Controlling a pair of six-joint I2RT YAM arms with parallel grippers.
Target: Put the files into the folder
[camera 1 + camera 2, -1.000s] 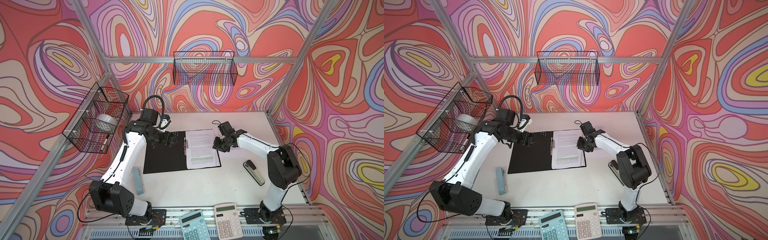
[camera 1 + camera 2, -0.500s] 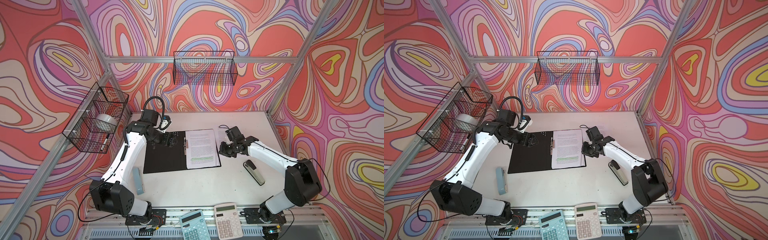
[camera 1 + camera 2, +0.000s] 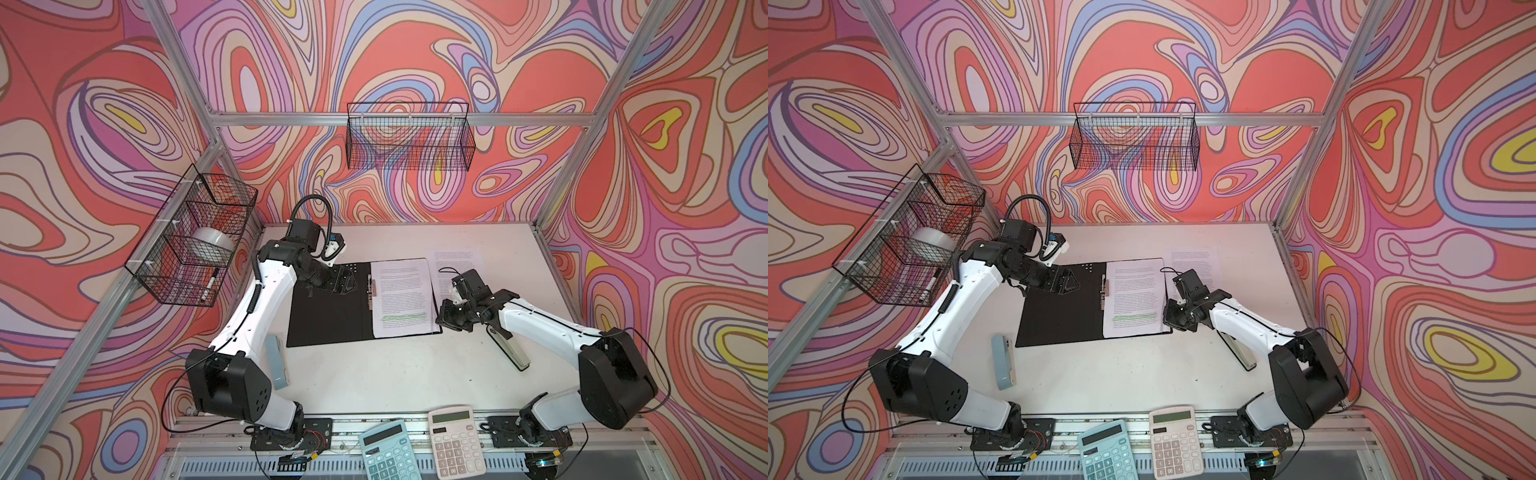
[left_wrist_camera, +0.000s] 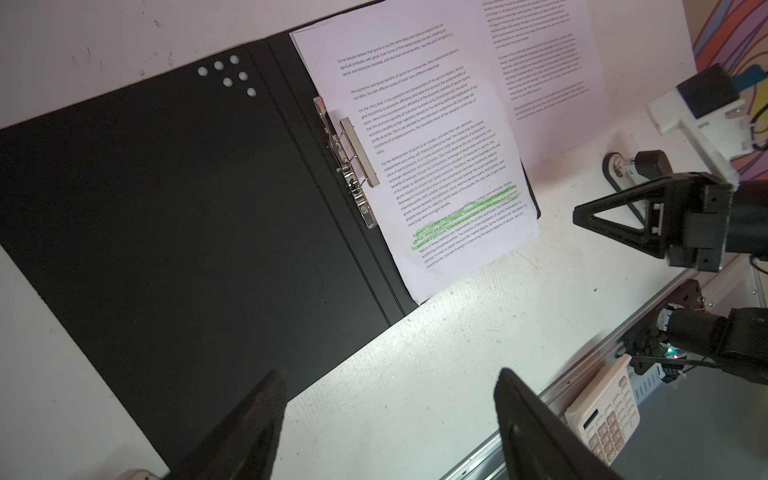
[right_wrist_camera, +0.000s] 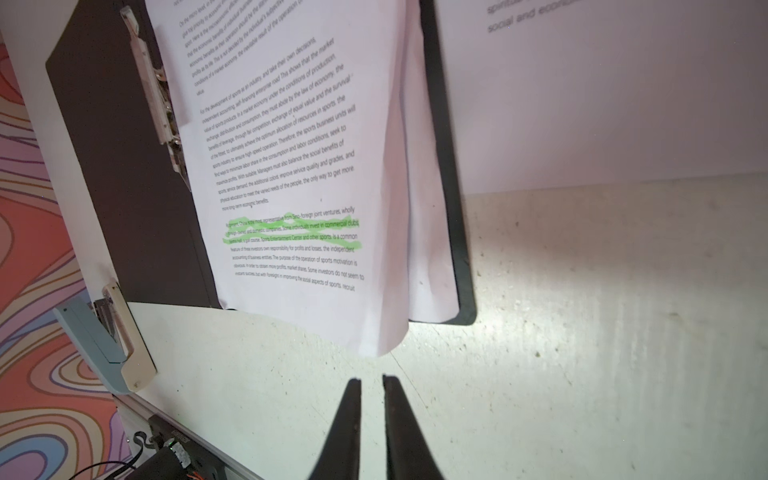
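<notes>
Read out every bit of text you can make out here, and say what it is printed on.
"Some people believe that sports is not the same labor": top line of the highlighted sheet in the folder.
"Sino-foreign joint ventures, wholly": same sheet, in the green-marked paragraph.
"social and": loose sheet outside the folder; the rest is blurred.
Blue calculator and white calculator: key markings too small to read.

Black stapler (image 3: 514, 354) laid near the right claw (image 3: 441, 322), blue stapler (image 3: 277, 362) laid apart from the left claw (image 3: 350, 286), teal calculator (image 3: 386, 455) and white calculator (image 3: 457, 446) set far from both, tape roll (image 3: 210, 245) and marker (image 3: 210, 284) kept in a wire basket (image 3: 166, 266) beyond the left claw.
</notes>
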